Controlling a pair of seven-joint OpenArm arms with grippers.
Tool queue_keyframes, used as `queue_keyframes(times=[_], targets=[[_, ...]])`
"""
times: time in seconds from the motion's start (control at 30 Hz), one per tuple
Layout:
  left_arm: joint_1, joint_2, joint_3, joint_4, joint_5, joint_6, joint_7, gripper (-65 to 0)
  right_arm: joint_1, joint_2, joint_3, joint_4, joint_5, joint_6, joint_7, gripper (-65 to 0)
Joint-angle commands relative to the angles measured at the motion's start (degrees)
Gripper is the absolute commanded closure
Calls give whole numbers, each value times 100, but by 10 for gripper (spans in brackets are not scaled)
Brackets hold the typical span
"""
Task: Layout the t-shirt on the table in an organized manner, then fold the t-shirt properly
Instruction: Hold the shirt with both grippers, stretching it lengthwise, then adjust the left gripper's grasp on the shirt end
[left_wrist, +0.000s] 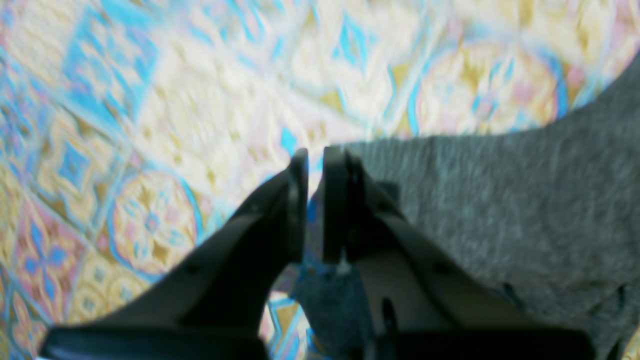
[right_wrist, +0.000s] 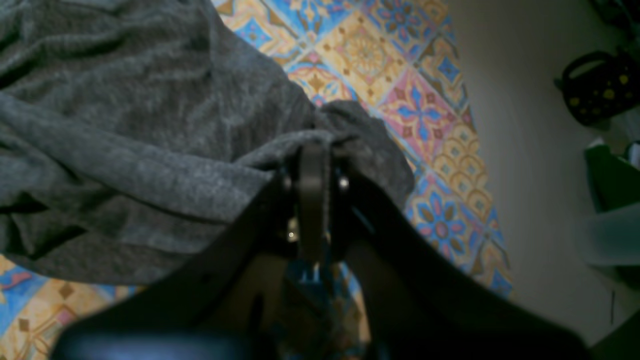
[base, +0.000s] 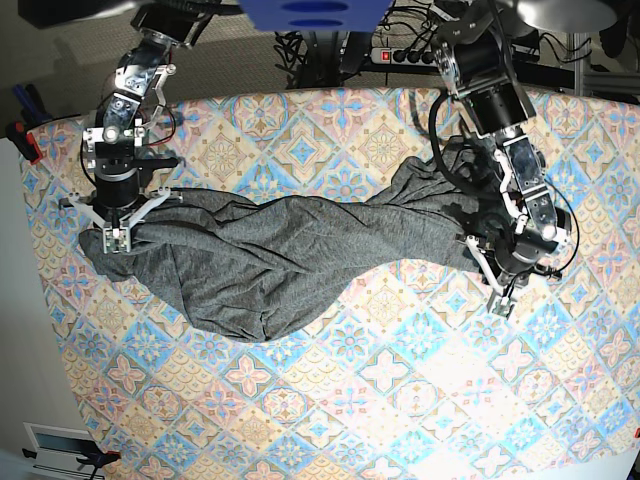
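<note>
Grey t-shirt (base: 270, 265) lies twisted across table (base: 400, 400), unfolded. Right gripper (base: 115, 238) pinches shirt's end; left gripper (base: 500, 300), at opposite end, pressed together, apparently w/o cloth. Layout unfinished.

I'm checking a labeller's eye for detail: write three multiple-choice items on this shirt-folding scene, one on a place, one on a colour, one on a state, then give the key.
1. Where does the t-shirt lie on the table?
A. Stretched across between the two grippers
B. Hanging off the near edge
C. Bunched in one near corner

2. What colour is the t-shirt?
A. White
B. Dark grey
C. Red

3. How does the right gripper stand?
A. Wide open above bare cloth
B. Shut on the t-shirt
C. Parked off the table

Key:
1 A: in the base view the twisted shirt spans from the right gripper to the left gripper.
2 B: heathered dark grey shows in all three views.
3 B: in the right wrist view the fabric bunches around its closed jaws.
</note>
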Motion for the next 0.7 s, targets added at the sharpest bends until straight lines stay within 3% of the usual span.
queue_keyframes(times=[0.0, 0.13, 0.27, 0.47, 0.67], targets=[[-121, -32, -2, 189, -176, 12, 18, -53, 62, 41, 8, 112, 25, -42, 135, 0], [-138, -58, -2, 681, -633, 12, 466, -56, 62, 41, 8, 112, 25, -42, 135, 0], [-85, -67, 25, 787, -642, 12, 589, -74, 62, 41, 8, 112, 25, -42, 135, 0], [231, -67, -72, 778, -633, 12, 572, -257, 62, 41, 8, 94, 25, -42, 135, 0], [424, -41, -195, 479, -633, 12, 106, -251, 62, 41, 8, 94, 25, -42, 135, 0]])
